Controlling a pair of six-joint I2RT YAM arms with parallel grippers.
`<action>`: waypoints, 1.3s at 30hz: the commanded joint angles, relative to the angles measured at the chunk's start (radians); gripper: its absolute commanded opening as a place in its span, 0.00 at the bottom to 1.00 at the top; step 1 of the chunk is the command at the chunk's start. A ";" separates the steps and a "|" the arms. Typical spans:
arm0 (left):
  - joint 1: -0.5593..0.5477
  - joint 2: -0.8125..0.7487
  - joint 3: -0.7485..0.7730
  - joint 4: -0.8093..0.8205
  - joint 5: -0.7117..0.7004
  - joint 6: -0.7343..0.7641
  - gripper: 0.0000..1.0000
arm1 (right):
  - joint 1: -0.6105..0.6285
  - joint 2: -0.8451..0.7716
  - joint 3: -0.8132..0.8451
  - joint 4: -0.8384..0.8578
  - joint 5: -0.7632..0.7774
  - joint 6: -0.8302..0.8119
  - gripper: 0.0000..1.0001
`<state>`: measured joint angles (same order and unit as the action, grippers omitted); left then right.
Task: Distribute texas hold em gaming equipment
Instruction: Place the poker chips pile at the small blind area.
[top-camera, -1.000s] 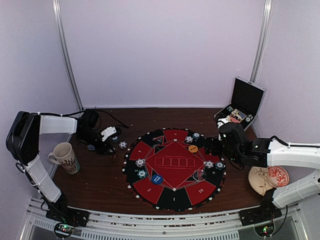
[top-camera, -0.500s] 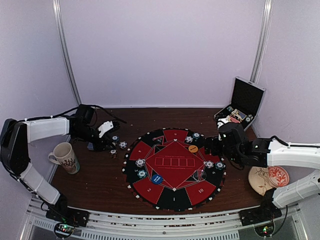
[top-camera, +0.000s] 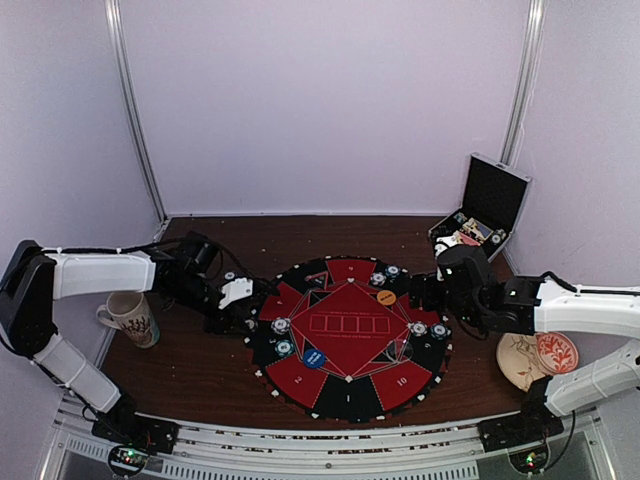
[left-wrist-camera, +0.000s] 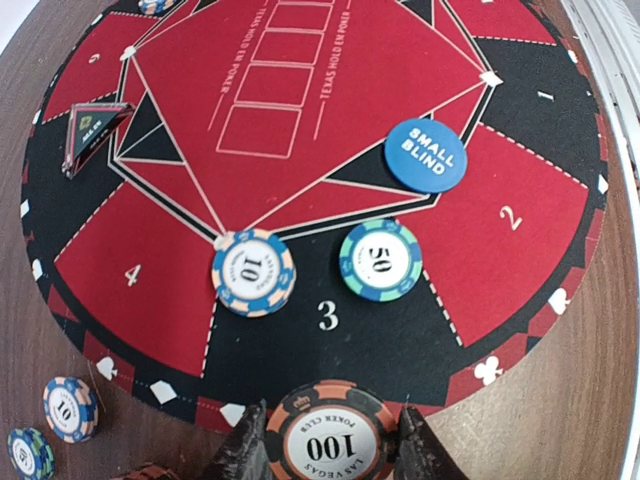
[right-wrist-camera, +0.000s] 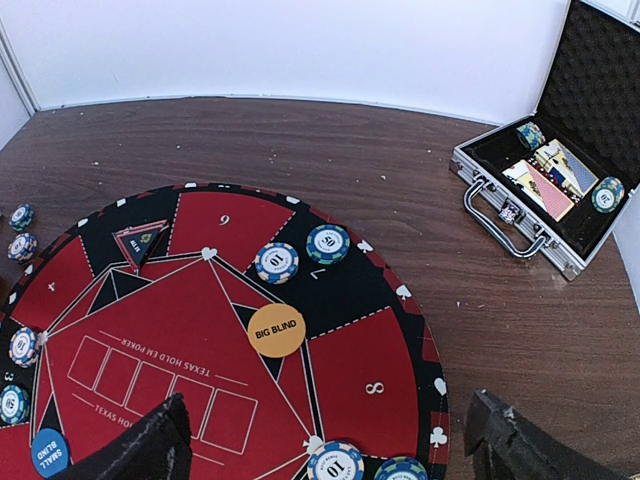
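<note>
100 chip (left-wrist-camera: 330, 441) cropped by bottom edge, case (right-wrist-camera: 602, 72) lid cut off

The round mat (left-wrist-camera: 480, 235) is red and black. One disc (left-wrist-camera: 426, 155) is blue, another disc (right-wrist-camera: 276, 330) orange. The chip (left-wrist-camera: 331, 440) is black-and-orange striped.

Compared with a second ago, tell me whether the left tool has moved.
Yes. The left tool moved right and nearer, away from the mug to the round mat's left edge.
</note>
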<state>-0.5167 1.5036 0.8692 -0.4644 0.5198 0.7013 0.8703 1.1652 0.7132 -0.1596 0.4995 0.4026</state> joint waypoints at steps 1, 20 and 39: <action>-0.033 0.021 -0.005 0.073 0.001 -0.025 0.01 | 0.005 -0.006 -0.010 0.011 0.029 -0.004 0.96; -0.099 0.143 0.004 0.158 -0.062 -0.080 0.01 | 0.005 0.005 -0.009 0.012 0.028 -0.005 0.96; -0.105 0.196 0.012 0.184 -0.084 -0.097 0.06 | 0.005 0.005 -0.009 0.009 0.028 -0.006 0.96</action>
<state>-0.6155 1.6833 0.8684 -0.3126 0.4301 0.6144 0.8703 1.1656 0.7132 -0.1600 0.4995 0.4026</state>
